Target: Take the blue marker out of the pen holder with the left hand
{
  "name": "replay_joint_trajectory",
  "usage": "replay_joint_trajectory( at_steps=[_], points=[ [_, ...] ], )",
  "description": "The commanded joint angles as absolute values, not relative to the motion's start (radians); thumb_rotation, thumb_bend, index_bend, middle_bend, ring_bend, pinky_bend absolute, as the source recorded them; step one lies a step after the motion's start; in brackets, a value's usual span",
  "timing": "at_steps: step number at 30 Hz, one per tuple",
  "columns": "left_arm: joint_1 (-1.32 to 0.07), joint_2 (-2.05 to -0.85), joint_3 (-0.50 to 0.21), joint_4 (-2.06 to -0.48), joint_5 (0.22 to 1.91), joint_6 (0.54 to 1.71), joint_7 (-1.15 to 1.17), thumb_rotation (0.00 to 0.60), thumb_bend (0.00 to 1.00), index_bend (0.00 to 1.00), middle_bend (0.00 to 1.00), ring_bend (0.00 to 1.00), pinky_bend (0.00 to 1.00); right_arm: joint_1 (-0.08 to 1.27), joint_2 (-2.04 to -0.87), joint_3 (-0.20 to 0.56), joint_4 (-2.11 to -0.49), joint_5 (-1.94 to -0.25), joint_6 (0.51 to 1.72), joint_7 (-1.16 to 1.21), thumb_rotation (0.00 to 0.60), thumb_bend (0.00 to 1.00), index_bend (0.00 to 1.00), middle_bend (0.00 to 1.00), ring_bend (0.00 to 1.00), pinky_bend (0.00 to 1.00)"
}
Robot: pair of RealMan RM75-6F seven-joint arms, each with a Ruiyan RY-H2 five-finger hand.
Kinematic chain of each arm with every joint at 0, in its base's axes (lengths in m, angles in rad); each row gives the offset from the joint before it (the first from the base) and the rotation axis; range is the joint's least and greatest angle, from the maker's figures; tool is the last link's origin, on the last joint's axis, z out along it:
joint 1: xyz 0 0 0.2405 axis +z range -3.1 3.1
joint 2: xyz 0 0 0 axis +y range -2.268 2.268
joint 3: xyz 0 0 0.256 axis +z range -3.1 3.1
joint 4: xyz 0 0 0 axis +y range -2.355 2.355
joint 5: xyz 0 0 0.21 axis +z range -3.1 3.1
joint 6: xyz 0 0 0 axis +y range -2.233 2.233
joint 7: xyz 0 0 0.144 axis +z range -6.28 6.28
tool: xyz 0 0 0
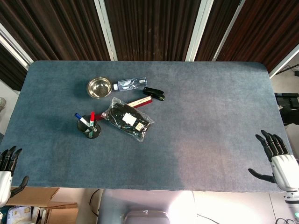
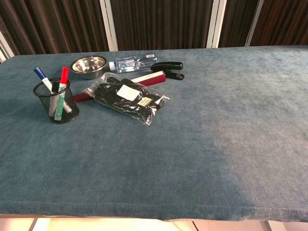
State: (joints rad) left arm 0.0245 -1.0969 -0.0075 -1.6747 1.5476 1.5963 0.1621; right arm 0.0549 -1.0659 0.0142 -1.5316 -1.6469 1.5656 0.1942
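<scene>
A black mesh pen holder (image 1: 89,129) (image 2: 56,103) stands on the left part of the table. A blue-capped marker (image 1: 81,119) (image 2: 42,77) leans out of it to the left, beside a red-capped marker (image 1: 92,117) (image 2: 63,77). My left hand (image 1: 6,171) hangs at the table's near left corner, fingers spread, holding nothing, well away from the holder. At the near right edge my right hand (image 1: 277,157) is open too, fingers apart. Neither hand shows in the chest view.
A steel bowl (image 1: 99,87) (image 2: 88,66), a lying water bottle (image 1: 131,84) (image 2: 132,63), a black stapler (image 1: 154,93) (image 2: 168,67), a red box (image 1: 138,102) (image 2: 149,78) and a bagged pair of black gloves (image 1: 128,119) (image 2: 127,101) lie behind and right of the holder.
</scene>
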Motion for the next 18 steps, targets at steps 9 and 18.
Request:
replay_joint_trajectory(
  at_steps=[9, 18],
  points=[
    [0.018, -1.110, -0.016, -1.680, 1.553, 1.600, 0.172, 0.600, 0.31, 0.00, 0.02, 0.01, 0.00, 0.054, -1.065, 0.014, -1.517, -1.641, 1.568, 0.209, 0.600, 0.15, 0.00, 0.02, 0.00, 0.00],
    [-0.050, -1.138, -0.053, -1.692, 1.583, 1.555, 0.187, 0.600, 0.32, 0.00, 0.08, 0.07, 0.02, 0.051, -1.073, 0.011, -1.503, -1.646, 1.573, 0.223, 0.600, 0.15, 0.00, 0.02, 0.00, 0.00]
  ],
)
